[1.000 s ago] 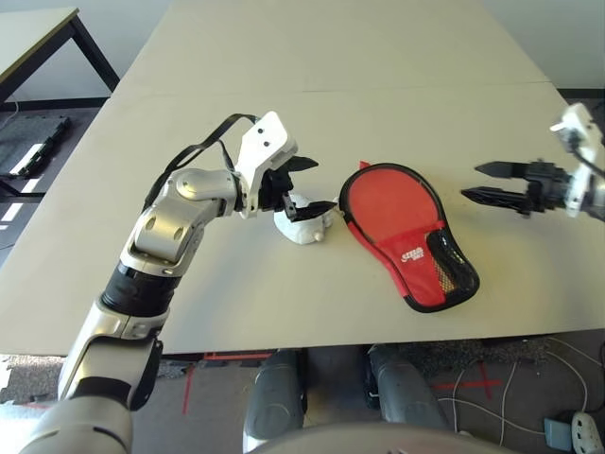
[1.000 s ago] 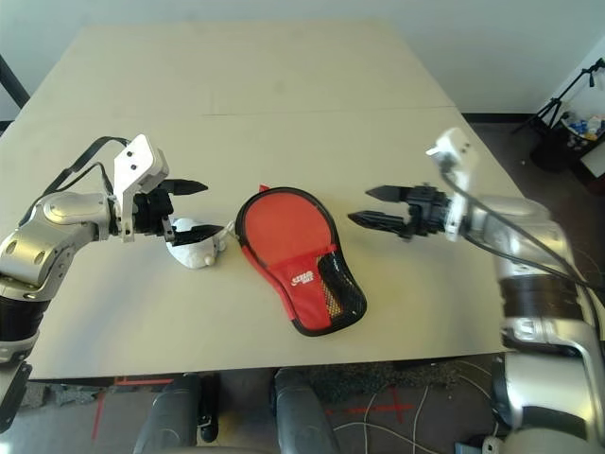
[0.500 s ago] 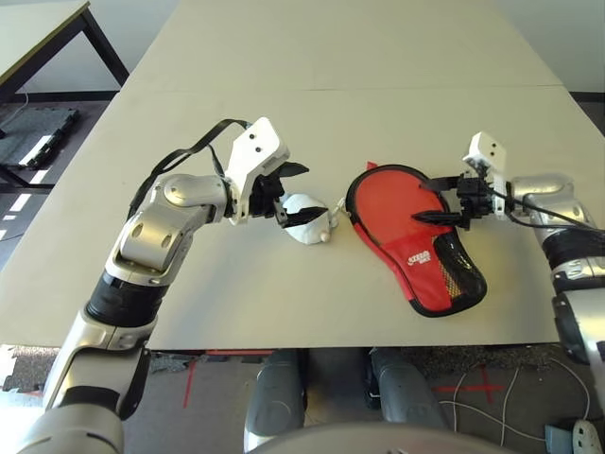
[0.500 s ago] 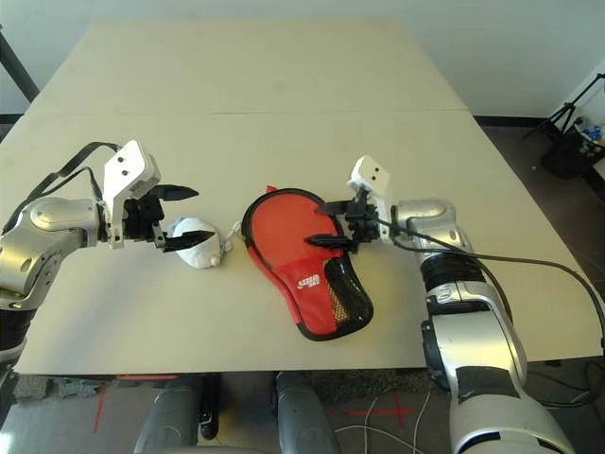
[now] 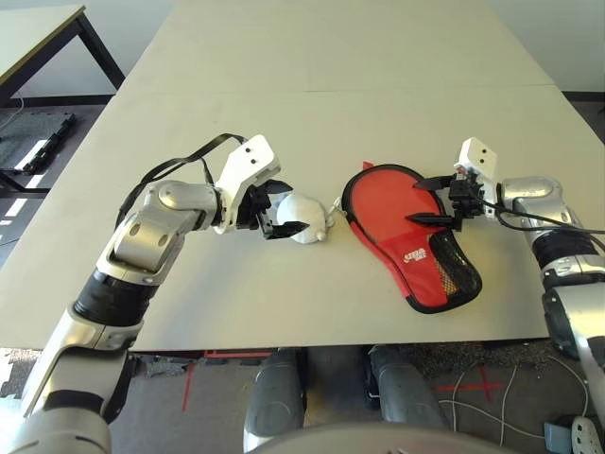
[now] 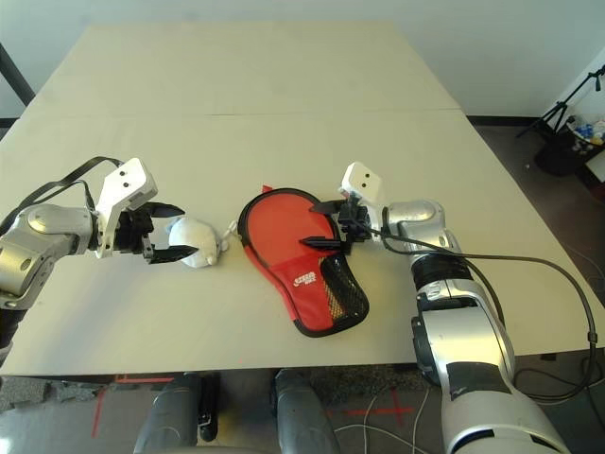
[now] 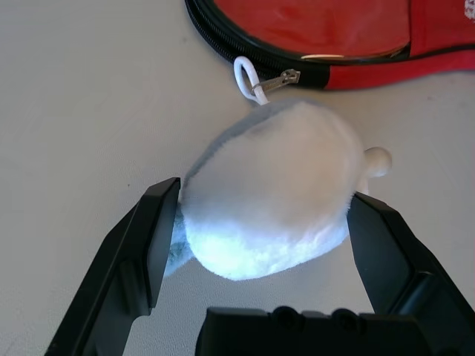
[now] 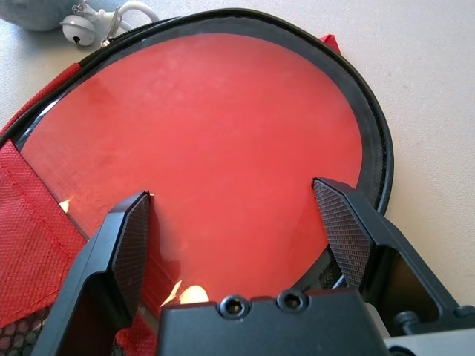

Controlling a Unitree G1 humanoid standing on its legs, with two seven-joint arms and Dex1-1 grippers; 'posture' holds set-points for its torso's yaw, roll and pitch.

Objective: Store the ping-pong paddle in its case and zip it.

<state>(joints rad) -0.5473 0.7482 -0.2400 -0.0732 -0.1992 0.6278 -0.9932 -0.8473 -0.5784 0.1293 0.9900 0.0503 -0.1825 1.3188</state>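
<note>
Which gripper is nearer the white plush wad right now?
Left. The left gripper has its open fingers on either side of the white plush wad. The right gripper is over the case's round red end, on the far side from the wad.

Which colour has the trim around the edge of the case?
Black; the case is red with black trim, clearest in the right wrist view.

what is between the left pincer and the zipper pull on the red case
A white-grey fluffy wad sits between the open fingers of the left pincer, directly in front of the small metal zipper pull on the black-trimmed red fabric case. The right pincer hangs open over the case's round end.
</note>
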